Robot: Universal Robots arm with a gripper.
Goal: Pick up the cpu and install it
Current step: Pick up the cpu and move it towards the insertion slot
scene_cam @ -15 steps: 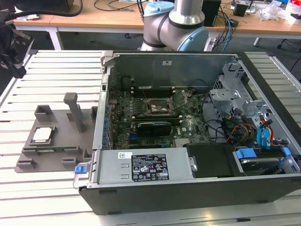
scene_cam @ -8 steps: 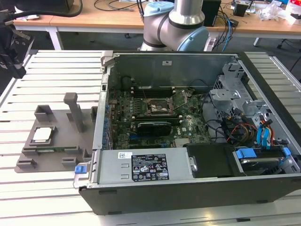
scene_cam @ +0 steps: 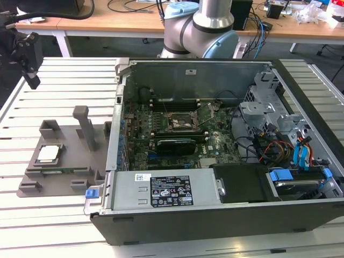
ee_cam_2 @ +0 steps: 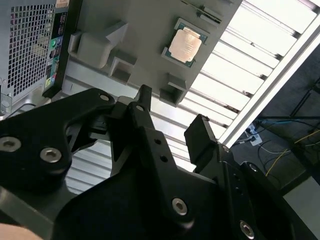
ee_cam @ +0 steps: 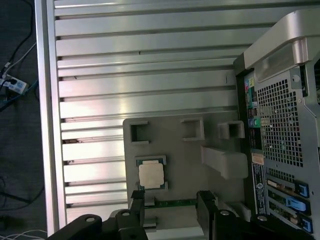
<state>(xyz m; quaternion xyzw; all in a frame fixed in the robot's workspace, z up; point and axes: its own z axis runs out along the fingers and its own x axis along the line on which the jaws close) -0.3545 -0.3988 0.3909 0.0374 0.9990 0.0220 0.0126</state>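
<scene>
The black jaws stand apart with nothing between them, hanging in the air over the slatted aluminium bench [ee_cam: 150,95]. Nearest to them lies the cpu [ee_cam: 151,176], just past their tips in both wrist views. It lies flat with its pale metal top upward, seated in a shallow holder, and the jaws do not touch it. The holder belongs to a grey fixture plate [ee_cam: 180,155] that rests on the bench below the jaws. Farther along the same plate stand several hollow grey blocks [ee_cam: 139,132] and a longer upright post [scene_cam: 81,121]. Beyond the plate, just beside its edge, an open computer case [scene_cam: 215,223] lies on its side on the bench, its perforated rear panel turned toward the jaws. Deeper inside the case, well apart from the jaws, is the green motherboard [scene_cam: 215,145], with the dark square socket frame [scene_cam: 180,122] near its middle and a silver power supply [scene_cam: 161,189] along the case wall. Farthest off, behind the case, rises the base of the arm [scene_cam: 201,27].
</scene>
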